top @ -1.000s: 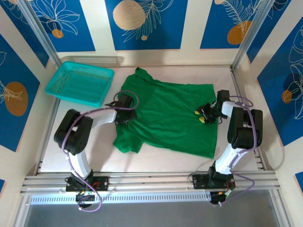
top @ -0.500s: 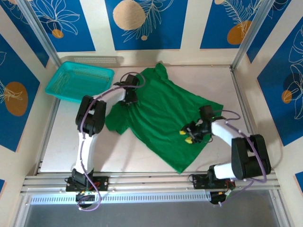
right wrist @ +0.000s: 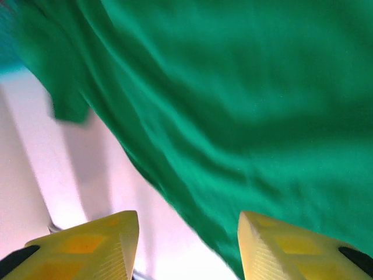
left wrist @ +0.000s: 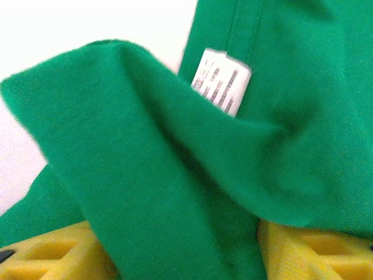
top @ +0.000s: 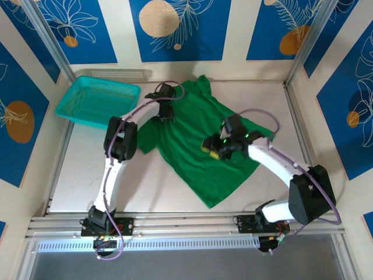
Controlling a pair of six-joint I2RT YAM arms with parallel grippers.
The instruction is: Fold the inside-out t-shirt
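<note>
1. Green t-shirt (top: 189, 157) lies spread diagonally on bench (top: 76, 169), centre to far side, wrinkly.
2. L gripper (top: 165, 113) at collar by pale neck label (left wrist: 220, 81); cloth fold sits between its fingers, can't tell if pinched.
3. R gripper (top: 213, 151) over shirt's mid-right; fingers apart, nothing between.
4. Teal basket (top: 96, 102) far left, apart from shirt.
</note>
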